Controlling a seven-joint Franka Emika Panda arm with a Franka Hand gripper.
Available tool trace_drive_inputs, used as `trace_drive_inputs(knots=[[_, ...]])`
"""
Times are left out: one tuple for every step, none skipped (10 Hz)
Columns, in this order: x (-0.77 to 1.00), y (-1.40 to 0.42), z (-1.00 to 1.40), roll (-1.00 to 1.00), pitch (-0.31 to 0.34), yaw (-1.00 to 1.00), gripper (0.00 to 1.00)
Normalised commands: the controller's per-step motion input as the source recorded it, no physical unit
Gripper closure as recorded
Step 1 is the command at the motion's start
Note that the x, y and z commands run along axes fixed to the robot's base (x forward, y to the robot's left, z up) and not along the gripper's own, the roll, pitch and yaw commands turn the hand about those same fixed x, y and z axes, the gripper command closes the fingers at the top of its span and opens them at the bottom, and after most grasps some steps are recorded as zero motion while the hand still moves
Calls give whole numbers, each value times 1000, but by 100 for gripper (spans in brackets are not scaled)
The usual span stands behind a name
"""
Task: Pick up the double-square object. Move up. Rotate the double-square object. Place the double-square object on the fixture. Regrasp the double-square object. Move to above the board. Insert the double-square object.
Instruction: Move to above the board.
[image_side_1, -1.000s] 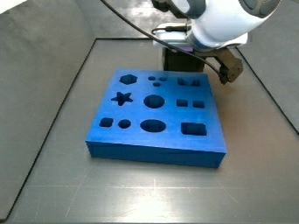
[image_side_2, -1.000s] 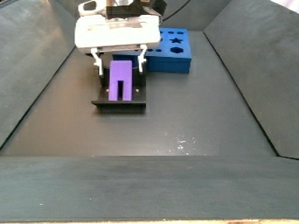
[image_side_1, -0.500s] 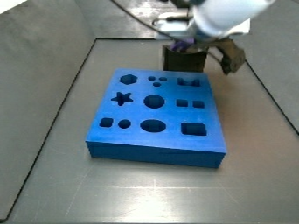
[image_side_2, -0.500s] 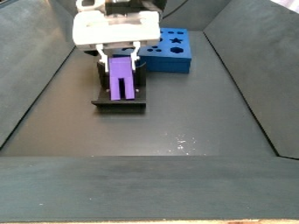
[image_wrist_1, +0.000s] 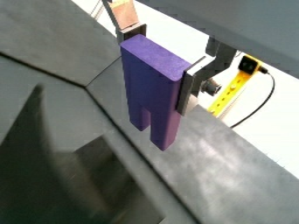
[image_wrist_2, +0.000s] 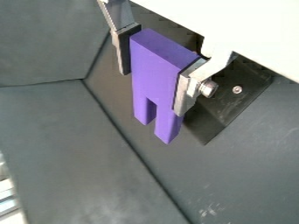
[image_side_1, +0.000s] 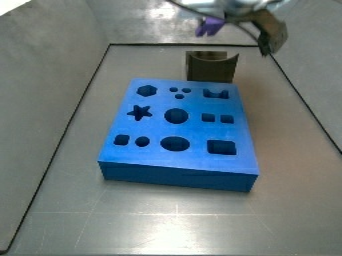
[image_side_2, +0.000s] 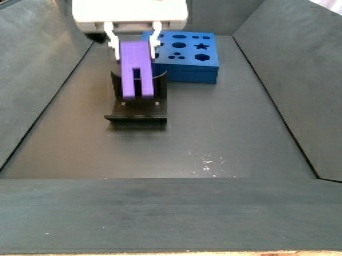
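The lavender double-square object (image_side_2: 136, 72) hangs upright, notch end down, just above the dark fixture (image_side_2: 138, 110). My gripper (image_side_2: 138, 48) is shut on its upper part. Both wrist views show the object (image_wrist_1: 152, 92) (image_wrist_2: 158, 83) clamped between the silver fingers (image_wrist_1: 193, 80) (image_wrist_2: 188, 80), with the gripper (image_wrist_1: 158, 54) (image_wrist_2: 153, 61) gripping its flat sides. In a side view the fixture (image_side_1: 210, 66) stands with nothing in it behind the blue board (image_side_1: 178, 130), and the gripper is mostly cut off at the upper edge.
The blue board (image_side_2: 191, 57) lies beside the fixture, its cut-outs facing up. Sloping grey walls enclose the dark floor on both sides. A black cable (image_wrist_1: 239, 87) runs near one finger.
The gripper has risen, lifting the double-square object up out of the fixture. In a side view the arm has moved up almost out of frame, leaving the fixture bare.
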Motion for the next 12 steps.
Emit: trace_drive_inputs(knots=[[-86,170,1000,-91,-93,-117,100],[-90,163,1000,-105,-61,-124,100],[-91,160,1000,-111,-46,-125,100],[-93,152,1000,-118,-18,-115,100],[-96,148,1000,-119,0,-104,100],[-98,141,1000,-118,16,-90,100],[-100,134,1000,-104,31,-70,100],[-102,125,1000,-94,41,-53,100],[-99,117,1000,-85,52,-41,100],[-99,103,1000,-76,70,-25,100],[-97,92,1000,-67,78,-11,100],[-89,75,958,-62,80,2,100]])
